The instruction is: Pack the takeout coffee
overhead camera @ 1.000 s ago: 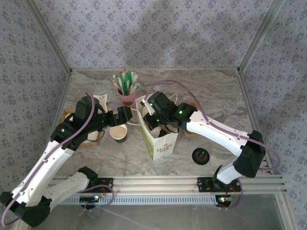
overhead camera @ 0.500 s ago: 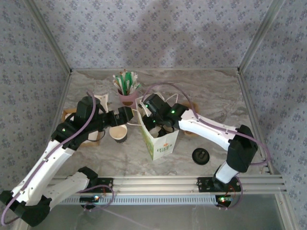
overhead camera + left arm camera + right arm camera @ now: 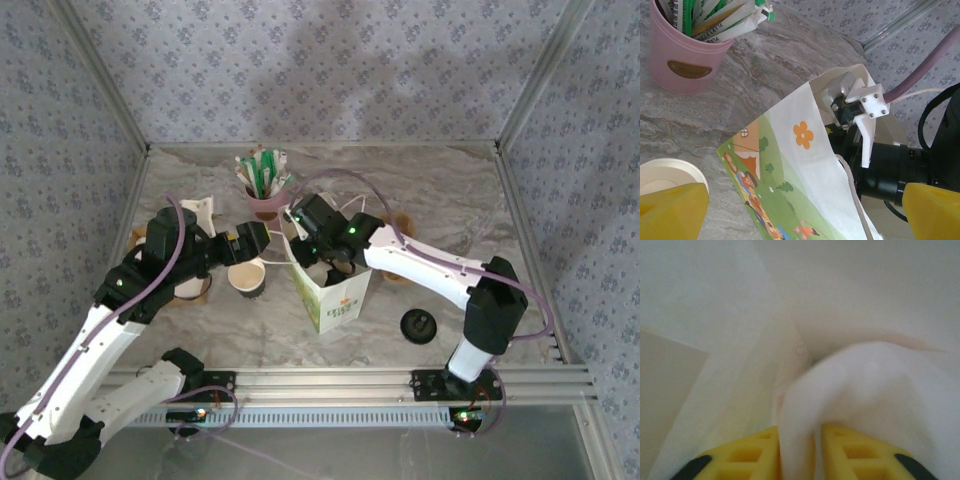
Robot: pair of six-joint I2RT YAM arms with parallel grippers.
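The takeout coffee is out of view. The white bag [image 3: 336, 292] with printed green art stands upright in the middle of the table. My right gripper [image 3: 324, 262] reaches down into its open mouth. In the right wrist view its yellow fingers [image 3: 745, 460] stand close together, and a soft white item, like a napkin, is between them as the right gripper [image 3: 800, 455] opens. My left gripper [image 3: 266, 240] is wide open at the bag's left side. The printed bag wall [image 3: 790, 170] lies between its fingertips [image 3: 672, 210], untouched.
A lidless paper cup [image 3: 247, 277] stands left of the bag, beside the left fingertip as a cream rim [image 3: 667, 177]. A loose black lid [image 3: 419, 326] lies to the right. A pink cup of sticks [image 3: 265, 198] stands behind. A cardboard holder [image 3: 190, 288] sits at the left.
The right arm has swung left and reached deeper into the bag's mouth. Its elbow has moved left. The left arm has drawn back slightly, its gripper still at the bag's edge.
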